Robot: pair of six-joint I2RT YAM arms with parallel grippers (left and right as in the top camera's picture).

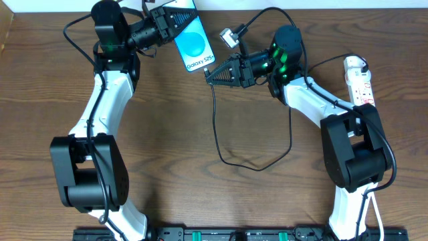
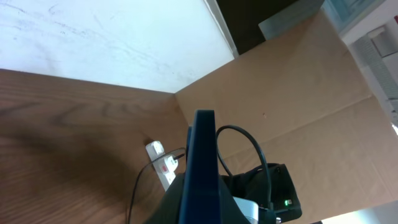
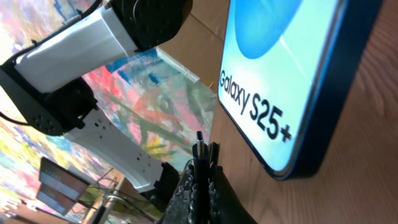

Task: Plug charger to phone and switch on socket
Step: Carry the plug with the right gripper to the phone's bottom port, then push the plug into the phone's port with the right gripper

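Grips the phone (image 1: pixel 194 43) by its upper end in the left gripper (image 1: pixel 172 25), jaws clamped onto it, at about 12 o'clock on the wooden table (image 1: pixel 167 134). Shows a bright blue screen facing the overhead camera, with the black "Galaxy S25+" lettering at the free end, which points toward 5 o'clock. Appears edge-on, as a thin dark blue slab (image 2: pixel 202 162), in the left wrist view. Pinches the charger (image 1: pixel 215 120) close behind its connector tip (image 3: pixel 199 146) in the right gripper (image 1: pixel 208 77), fingers (image 3: pixel 214 186) pressed fully together on the thin black cable. Places that tip just at 5 o'clock of the phone's free end: near the lettered bottom edge (image 3: pixel 286 81) but apart from it, not yet plugged in. Trails the cable from the closed fingers toward 6 o'clock, bends it into a loop near the middle of the table, then carries it back up toward 3 o'clock behind the right arm. Leaves the white power strip (image 1: pixel 358 80), with small red markings, at the 3 o'clock edge of the table, lying lengthwise from 12 to 6, its lower part hidden under the right arm, well apart from the phone. Cannot tell the switch position. Catches the strip again (image 2: pixel 163 165) beyond the phone in the left wrist view.
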